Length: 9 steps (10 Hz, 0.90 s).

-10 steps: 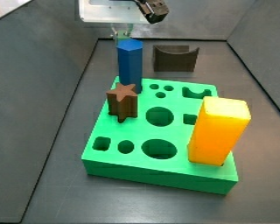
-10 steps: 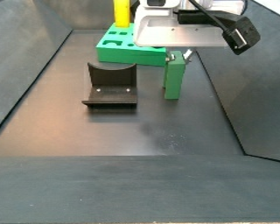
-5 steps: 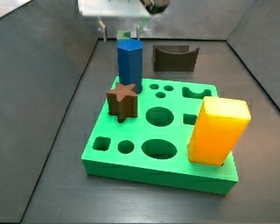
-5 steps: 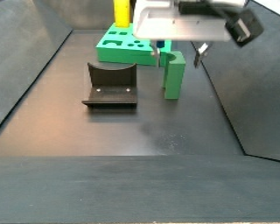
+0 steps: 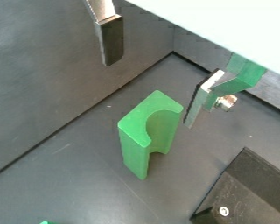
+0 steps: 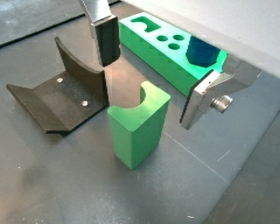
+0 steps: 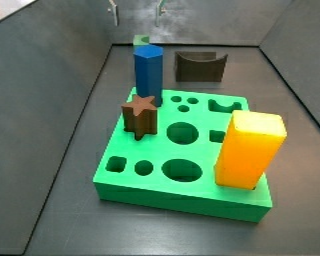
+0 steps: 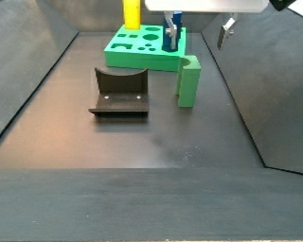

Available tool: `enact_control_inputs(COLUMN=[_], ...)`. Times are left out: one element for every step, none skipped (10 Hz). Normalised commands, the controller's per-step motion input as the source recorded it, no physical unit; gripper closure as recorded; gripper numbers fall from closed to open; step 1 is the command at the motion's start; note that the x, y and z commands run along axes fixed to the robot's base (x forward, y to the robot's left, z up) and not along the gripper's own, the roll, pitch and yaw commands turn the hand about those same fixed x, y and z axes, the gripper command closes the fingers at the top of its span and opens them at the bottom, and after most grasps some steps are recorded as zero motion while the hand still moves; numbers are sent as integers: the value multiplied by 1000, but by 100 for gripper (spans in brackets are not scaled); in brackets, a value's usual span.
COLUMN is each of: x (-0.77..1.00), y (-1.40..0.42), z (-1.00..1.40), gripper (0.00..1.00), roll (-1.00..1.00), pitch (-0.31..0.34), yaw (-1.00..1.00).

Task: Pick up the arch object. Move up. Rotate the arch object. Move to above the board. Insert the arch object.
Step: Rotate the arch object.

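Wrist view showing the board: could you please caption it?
Open gripper hovers over the upright green arch object, near fixture and board.

Our gripper (image 6: 154,74) hangs high with its jaws spread and nothing between them.

In both wrist views we see our two fingers (image 5: 108,37) as flat silver plates with dark pads, set well apart and clear of the floor; one finger (image 6: 206,99) carries a small round bolt on its side. In a side view only our fingertips (image 8: 176,30) dip in at the upper edge, pointing straight down. In another side view the gripper (image 7: 137,10) barely shows at the top.
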Motion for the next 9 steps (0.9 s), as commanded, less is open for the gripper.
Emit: enact_control_inputs(x=[14,21,25,28,29,30,30,31,31], y=[84,72,49,36,34,29,26,23,21], z=[-59,-43,-40,-33,-30,-28,-28,-27,-27], gripper=[0,0,0,0,0,0,0,0,0], roll=[8,4,4,4,5,5,5,6,6], pitch=[8,6,6,6,6,6,6,7,7], yaw=[-1000,-1000,-1000,-1000,-1000,-1000,-1000,-1000,-1000])
